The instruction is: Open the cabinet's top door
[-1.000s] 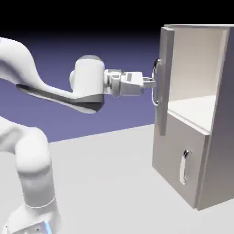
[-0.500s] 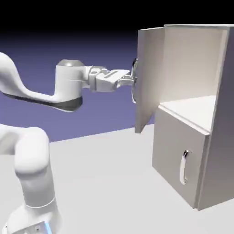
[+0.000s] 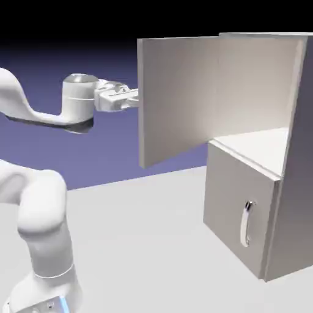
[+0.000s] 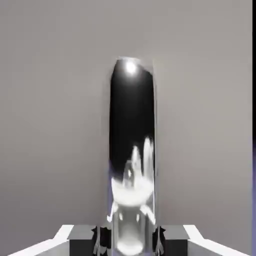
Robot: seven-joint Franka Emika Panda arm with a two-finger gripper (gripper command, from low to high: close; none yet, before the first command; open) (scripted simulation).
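The top door (image 3: 177,98) is swung wide open now; a second ago it stood only a little way out from the cabinet (image 3: 293,153), edge-on to the camera, and half a second ago it was about halfway; now its pale inner face looks at the camera in the exterior view, and its free edge is far out to the left; the gripper (image 3: 133,96) has gone along with it, further left in the picture than before, and the white arm (image 3: 36,214) has pulled back with it; the gripper reaches the door at its free edge, on the far side that this view does not show; in the hand view the shiny handle (image 4: 132,150) stands up tall right between the jaws, dark and mirror-like, with the flat grey door filling everything behind it; the jaws are clamped tight on that handle, one on each side of its lower part; inside the cabinet the pale shelf (image 3: 257,143) shows more than it did; the lower door (image 3: 235,211) is closed just as before, with its small handle (image 3: 246,223) on the front; the table (image 3: 147,244) looks the same.
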